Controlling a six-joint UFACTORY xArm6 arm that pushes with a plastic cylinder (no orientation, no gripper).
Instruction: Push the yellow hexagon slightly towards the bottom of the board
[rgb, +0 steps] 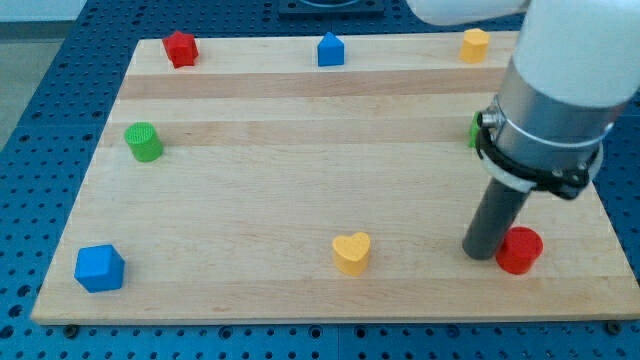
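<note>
Yellow hexagon (475, 45) sits at the view's top right of the counter (300, 190), just inside the top edge, upright on a flat face. No clear long axis or pointing direction readable at this size; it looks about as wide as tall.

No hand on this rig, so nothing to report as apart or together. The rod ends in my tip (481, 254), down at the view's lower right, touching or just beside the red cylinder (520, 250) on that block's left. My tip is well apart from the yellow hexagon, with most of the board's depth between them.

No containers on the counter.

Other blocks:
- red block (181, 48), top left, shape unclear
- blue house-shaped block (331, 49), top centre
- green cylinder (144, 142), left side
- blue cube (99, 268), bottom left corner
- yellow heart (351, 252), bottom centre
- green block (474, 129), right side, mostly hidden behind the arm, shape cannot be told

That green block lies below the yellow hexagon in the view, roughly in line with it toward the bottom.
</note>
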